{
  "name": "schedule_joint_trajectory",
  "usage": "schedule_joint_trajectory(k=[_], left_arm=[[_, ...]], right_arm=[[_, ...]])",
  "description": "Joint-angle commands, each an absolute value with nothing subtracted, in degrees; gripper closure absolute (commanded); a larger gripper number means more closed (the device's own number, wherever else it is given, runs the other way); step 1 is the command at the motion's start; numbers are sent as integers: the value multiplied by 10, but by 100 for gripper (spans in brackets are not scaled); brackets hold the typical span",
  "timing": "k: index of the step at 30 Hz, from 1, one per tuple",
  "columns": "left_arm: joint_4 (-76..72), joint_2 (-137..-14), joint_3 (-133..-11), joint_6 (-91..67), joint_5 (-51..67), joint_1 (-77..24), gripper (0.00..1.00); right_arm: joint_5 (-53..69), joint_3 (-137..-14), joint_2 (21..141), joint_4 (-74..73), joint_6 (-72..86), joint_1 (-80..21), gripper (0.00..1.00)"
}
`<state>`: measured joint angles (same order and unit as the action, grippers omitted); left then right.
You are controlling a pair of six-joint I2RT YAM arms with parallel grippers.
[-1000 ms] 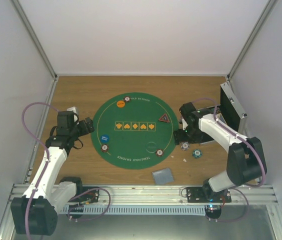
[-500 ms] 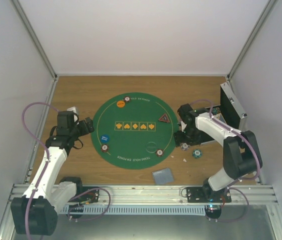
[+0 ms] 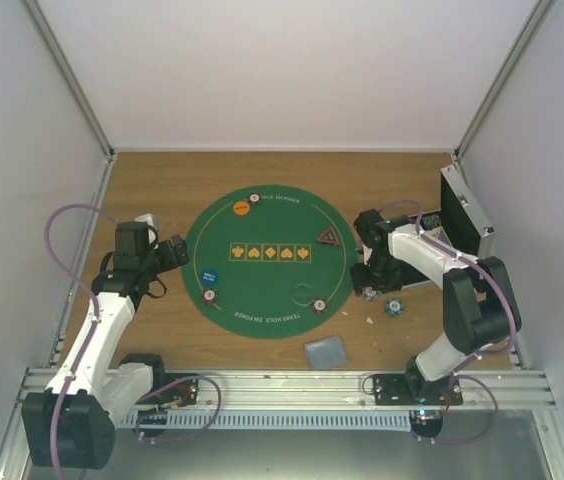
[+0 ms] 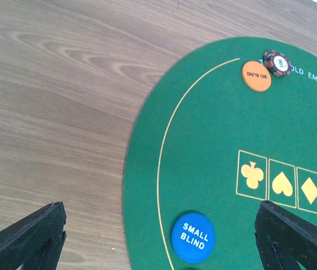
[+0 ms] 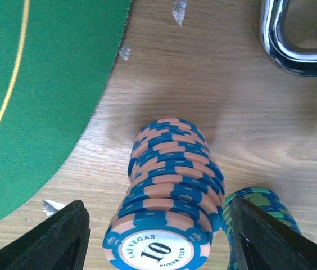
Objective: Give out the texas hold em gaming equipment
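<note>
At the left, the left gripper [image 4: 161,228] hangs with its fingers spread wide and empty over the near-left edge of the green felt mat [image 4: 214,129]. The blue Small Blind disc [image 4: 192,244] lies just below it, and the orange Big Blind disc [image 4: 256,76] sits far across beside a single chip [image 4: 276,63]. The coming move turns on the wood right of the mat. There the blue-and-salmon chip stack [image 5: 170,169] stands upright directly under the right gripper [image 5: 158,236], one finger on each side of it, spread and not yet pinching. The right arm is plainly the nearer one. A teal chip stack [image 5: 259,205] stands just beside the right-hand finger and, in my judgement, risks a nudge. A second ago that stack showed clear of the claw in the top view, and it still does now, while the left arm has not moved.
</note>
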<state>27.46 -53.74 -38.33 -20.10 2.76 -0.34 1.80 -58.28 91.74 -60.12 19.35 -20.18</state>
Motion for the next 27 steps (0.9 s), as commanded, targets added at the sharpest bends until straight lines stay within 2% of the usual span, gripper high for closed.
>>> schedule_joint_trajectory(k=[1,14,27], left_arm=[[255,-540,-377,-199,35,-6,7],[255,-542,-377,-199,33,-6,7],[254,-544,-376,-200,32,-6,7]], right_arm=[[3,-592,928,-613,206,-202,32],[1,-595,931,-616,208,-202,48],[-25,-596,928,-618,216,-202,55]])
